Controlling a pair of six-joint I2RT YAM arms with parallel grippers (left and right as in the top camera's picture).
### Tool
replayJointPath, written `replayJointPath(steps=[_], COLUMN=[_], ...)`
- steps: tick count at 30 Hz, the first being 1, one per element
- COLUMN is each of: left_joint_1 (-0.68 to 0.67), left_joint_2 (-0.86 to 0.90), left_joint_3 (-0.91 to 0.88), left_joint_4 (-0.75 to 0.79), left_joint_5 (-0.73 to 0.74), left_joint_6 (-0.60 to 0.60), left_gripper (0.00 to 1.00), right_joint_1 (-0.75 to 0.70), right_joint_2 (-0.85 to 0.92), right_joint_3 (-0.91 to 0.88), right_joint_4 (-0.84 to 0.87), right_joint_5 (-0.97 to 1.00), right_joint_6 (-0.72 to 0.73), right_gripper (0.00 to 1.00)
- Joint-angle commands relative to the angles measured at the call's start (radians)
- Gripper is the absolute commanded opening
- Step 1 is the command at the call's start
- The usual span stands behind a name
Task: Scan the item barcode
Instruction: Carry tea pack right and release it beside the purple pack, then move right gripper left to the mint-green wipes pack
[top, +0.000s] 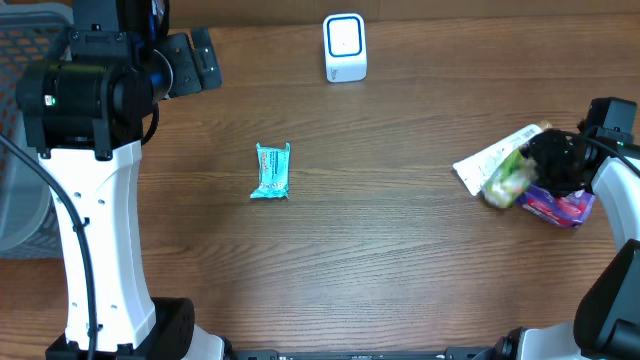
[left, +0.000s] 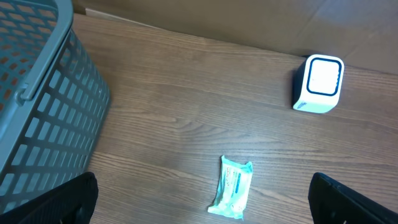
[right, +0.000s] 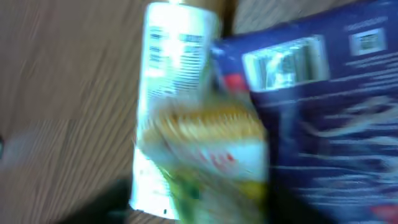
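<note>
Two grippers to report, and only one of them shows clearly. My left gripper (left: 204, 186) is released: in the left wrist view its dark fingers (left: 65, 202) sit in the bottom corners of the frame, far apart, with nothing between them. Overhead it hangs at the upper left (top: 190, 60), above bare table (top: 400, 260).

My right gripper (top: 550, 162) is at the far right edge of the overhead view, down on a small heap of goods. I cannot tell whether its jaws are parted or clamped; the black head hides them from above, and the right wrist picture is smeared with blur and shows no fingertips.

Under that head lie a white tube, pointing down and left, a green pack (top: 500, 165), and a purple pack (top: 560, 207) just below them, all close together. Up close the white tube and green pack (right: 180, 124) run down the middle of the frame, and the purple pack (right: 329, 112) fills the right side with a pale printed panel, too blurred to read.

A teal packet (top: 271, 172) lies flat left of centre, well apart from both arms. The white scanner (top: 345, 47) stands at the top centre. A grey basket (left: 37, 112) fills the left edge.
</note>
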Motion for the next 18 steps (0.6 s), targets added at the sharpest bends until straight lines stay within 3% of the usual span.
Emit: replayJointPath(steps=[1, 6, 11, 13, 18], left_joint_1=[-0.001, -0.001, -0.001, -0.001, -0.001], left_joint_2=[0.006, 0.006, 0.006, 0.006, 0.006], left_joint_3=[0.011, 0.011, 0.011, 0.011, 0.011], left_joint_4=[0.003, 0.003, 0.003, 0.003, 0.003], left_joint_5=[-0.013, -0.013, -0.013, -0.013, -0.013], left_joint_6=[-0.013, -0.013, -0.013, -0.013, -0.013], left_gripper=[1.00, 1.00, 1.00, 1.00, 1.00], right_joint_1=[-0.002, -0.002, 0.013, 0.066, 0.273], right_joint_2=[-0.028, -0.099, -0.163, -0.158, -0.101], right_joint_3=[0.041, 0.147, 0.172, 0.169, 0.167], right_joint_4=[-0.024, -0.180, -0.160, -0.128, -0.024], right_joint_5=[-0.068, -0.112, -0.460, -0.505, -0.386], right_joint_6=[-0.056, -0.097, -0.218, -0.194, -0.037], right_gripper=[1.00, 1.00, 1.00, 0.92, 0.89])
